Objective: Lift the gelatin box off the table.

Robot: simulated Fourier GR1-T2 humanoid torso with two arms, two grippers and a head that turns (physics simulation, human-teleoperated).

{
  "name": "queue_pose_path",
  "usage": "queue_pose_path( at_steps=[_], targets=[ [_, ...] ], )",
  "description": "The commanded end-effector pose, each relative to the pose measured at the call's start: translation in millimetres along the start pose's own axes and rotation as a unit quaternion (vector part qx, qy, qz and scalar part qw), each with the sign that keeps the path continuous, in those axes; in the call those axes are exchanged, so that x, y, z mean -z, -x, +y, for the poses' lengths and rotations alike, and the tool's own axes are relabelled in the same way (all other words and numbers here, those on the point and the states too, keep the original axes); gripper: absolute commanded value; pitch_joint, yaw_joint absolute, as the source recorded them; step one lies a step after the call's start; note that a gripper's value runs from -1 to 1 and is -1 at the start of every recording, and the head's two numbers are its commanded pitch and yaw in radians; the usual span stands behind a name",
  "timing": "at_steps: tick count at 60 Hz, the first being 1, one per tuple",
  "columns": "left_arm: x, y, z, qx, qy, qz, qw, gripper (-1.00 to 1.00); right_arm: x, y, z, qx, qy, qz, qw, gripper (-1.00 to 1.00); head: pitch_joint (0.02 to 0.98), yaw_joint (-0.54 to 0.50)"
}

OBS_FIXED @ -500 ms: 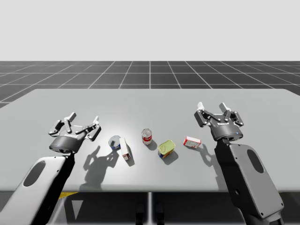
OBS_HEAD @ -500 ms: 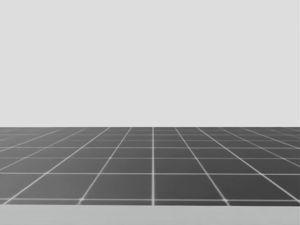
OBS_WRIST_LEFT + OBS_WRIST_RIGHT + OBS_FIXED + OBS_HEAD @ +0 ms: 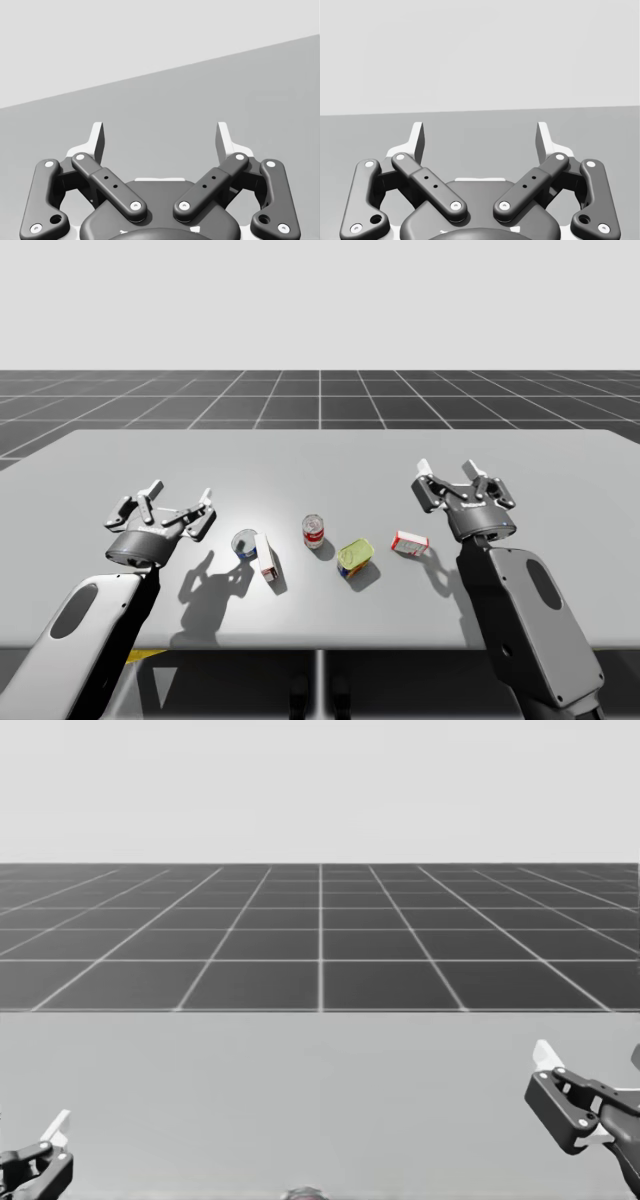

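The gelatin box [image 3: 409,542], small, red and white, lies flat on the grey table [image 3: 320,455] right of the middle. My right gripper [image 3: 452,472] hovers open just right of it and a little beyond, with nothing between its fingers [image 3: 480,131]. In the head view the right gripper [image 3: 590,1065] shows low at the right. My left gripper [image 3: 170,505] stands open over the table's left side, far from the box, and holds nothing [image 3: 160,131]. One of its fingertips [image 3: 58,1125] shows in the head view's lower left corner.
Left of the gelatin box stand a yellow-green can [image 3: 355,557] and a red and white can [image 3: 313,530]. Further left are a white and red box [image 3: 266,557] and a blue can [image 3: 245,543] standing upright. A can's top [image 3: 303,1192] peeks in at the head view's lower edge.
My head has turned downward, bringing the table and both grippers into the head view. My right gripper has shifted slightly left toward the gelatin box. The left arm is still.
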Motion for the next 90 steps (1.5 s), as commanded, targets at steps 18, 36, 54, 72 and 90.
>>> queue_pose_path(
  at_steps=[18, 36, 54, 72, 90],
  targets=[
    [1.4, 2.4, -1.7, 0.009, 0.009, 0.011, 0.9999, -1.0, 1.0, 0.1, 1.3, -0.005, 0.0, 0.001, 1.0, -1.0, 0.678, -0.16],
    [0.7, 0.4, -8.3, 0.005, 0.022, 0.008, 0.9997, -1.0, 1.1, -1.2, 1.4, -0.004, 0.001, 0.0, 1.0, -1.0, 0.816, -0.33],
    [-2.0, -1.9, -12.5, -0.003, 0.03, 0.006, 0.9995, -1.0, -7.5, -9.8, 12.5, 0.0, 0.004, -0.004, 1.0, -1.0, 0.827, -0.36],
    [-3.0, -2.6, -11.7, -0.008, 0.031, 0.006, 0.9995, -1.0, -52.6, -14.7, 13.6, -0.021, -0.03, 0.023, 0.9991, -1.0, 0.822, -0.36],
    [-2.4, -2.2, -12.6, -0.009, 0.032, 0.008, 0.9994, -1.0, -89.7, 6.9, 21.7, -0.006, -0.025, 0.054, 0.9982, -1.0, 0.822, -0.35]
  ],
)
